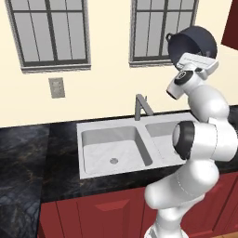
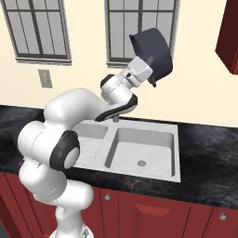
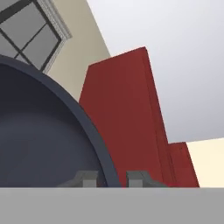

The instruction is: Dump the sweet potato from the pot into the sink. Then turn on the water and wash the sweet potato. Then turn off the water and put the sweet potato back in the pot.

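Dark blue-grey pot point(image 1: 193, 45): rigid, likely heavy, smooth-walled; best taken at rim. Gripper point(image 3: 111, 178) pinches rim wall, jaws nearly closed, pot tilted high above sink point(image 1: 93, 135).

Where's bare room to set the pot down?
Bare patches: dark counter left of the sink, counter right of it, and both basin floors, broken just by drains. Tight spot: the back rim around the faucet. The claw holds the pot tilted high above.
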You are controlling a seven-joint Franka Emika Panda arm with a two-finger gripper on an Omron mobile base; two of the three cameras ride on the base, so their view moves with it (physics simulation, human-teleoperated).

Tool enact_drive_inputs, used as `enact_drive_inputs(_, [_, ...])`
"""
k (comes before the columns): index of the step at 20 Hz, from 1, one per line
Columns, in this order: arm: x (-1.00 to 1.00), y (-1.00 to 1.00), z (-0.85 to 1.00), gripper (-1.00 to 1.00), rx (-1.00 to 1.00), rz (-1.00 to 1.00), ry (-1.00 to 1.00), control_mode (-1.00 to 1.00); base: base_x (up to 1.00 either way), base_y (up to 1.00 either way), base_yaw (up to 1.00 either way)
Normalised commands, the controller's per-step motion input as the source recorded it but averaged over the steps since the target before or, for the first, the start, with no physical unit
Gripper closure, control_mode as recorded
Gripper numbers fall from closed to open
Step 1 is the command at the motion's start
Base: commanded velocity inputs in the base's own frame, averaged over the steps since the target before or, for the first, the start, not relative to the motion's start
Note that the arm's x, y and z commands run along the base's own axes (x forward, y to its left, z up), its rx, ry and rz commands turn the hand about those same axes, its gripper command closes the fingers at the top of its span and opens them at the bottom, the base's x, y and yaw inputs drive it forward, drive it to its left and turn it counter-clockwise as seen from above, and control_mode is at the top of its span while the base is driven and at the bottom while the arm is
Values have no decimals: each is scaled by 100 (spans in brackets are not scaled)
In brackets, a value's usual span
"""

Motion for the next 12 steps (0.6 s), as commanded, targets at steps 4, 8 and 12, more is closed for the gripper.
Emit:
enact_drive_inputs(4, [-52, 0, 0, 100, -36, 0, -20, -100, 0, 0, 0])
enact_drive_inputs(8, [-47, 0, 0, 100, -35, -1, -19, -100, 0, 0, 0])
enact_drive_inputs(12, [-26, 0, 2, 100, -29, -1, -11, -100, 0, 0, 0])
